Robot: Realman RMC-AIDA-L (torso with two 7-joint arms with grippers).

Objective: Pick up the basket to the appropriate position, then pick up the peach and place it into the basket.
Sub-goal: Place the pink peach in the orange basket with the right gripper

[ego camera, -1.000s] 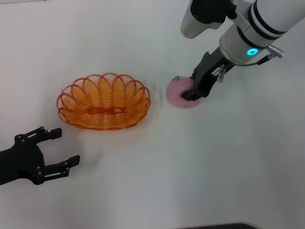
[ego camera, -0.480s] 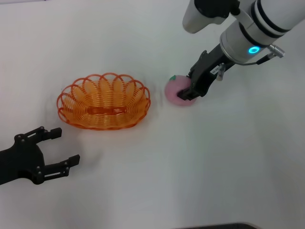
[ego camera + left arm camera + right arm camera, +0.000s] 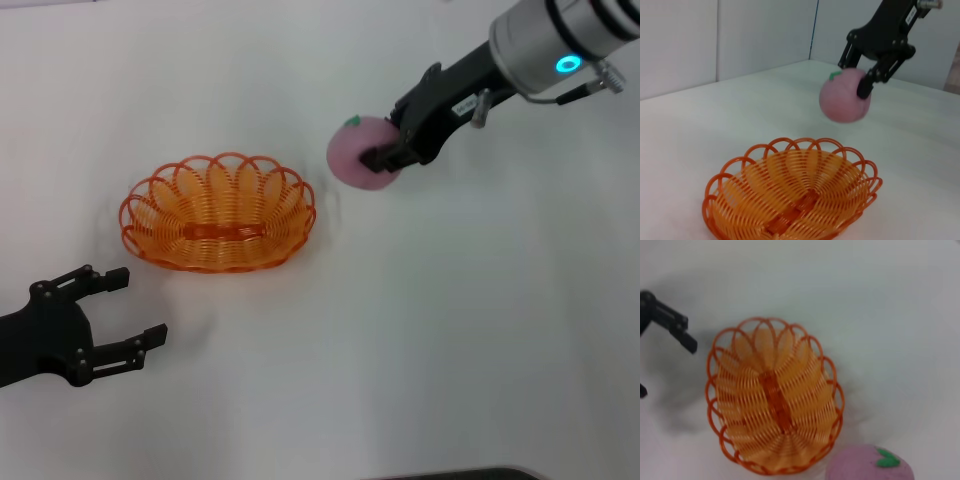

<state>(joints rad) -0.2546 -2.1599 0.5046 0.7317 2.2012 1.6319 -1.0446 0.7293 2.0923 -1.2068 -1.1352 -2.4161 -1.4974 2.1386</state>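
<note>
Peach (image 3: 358,165): round, pink, with a small green spot on its upper far side. Held in the air above the table (image 3: 450,330), to the right of the basket and a little farther back, clear of the basket's rim. The left wrist view (image 3: 845,95) shows it well above the tabletop and beyond the basket's far edge; the right wrist view (image 3: 870,465) shows it beside one narrow end of the basket.

Right gripper (image 3: 385,158): black, reaching in from the far right on a white arm with a lit blue ring. Its fingers are clamped on the right side of the peach, one on either side.

Basket (image 3: 218,212): oval, orange wire, looped scalloped rim, open ribbed sides. Stands upright on the table, left of centre, with nothing inside. Also seen in the left wrist view (image 3: 792,197) and the right wrist view (image 3: 775,395).

Left gripper (image 3: 125,315): black, at the near left edge of the scene, low over the table, near the basket's near left side but not touching it. Fingers spread apart, holding nothing.

Table: plain white surface under everything.
</note>
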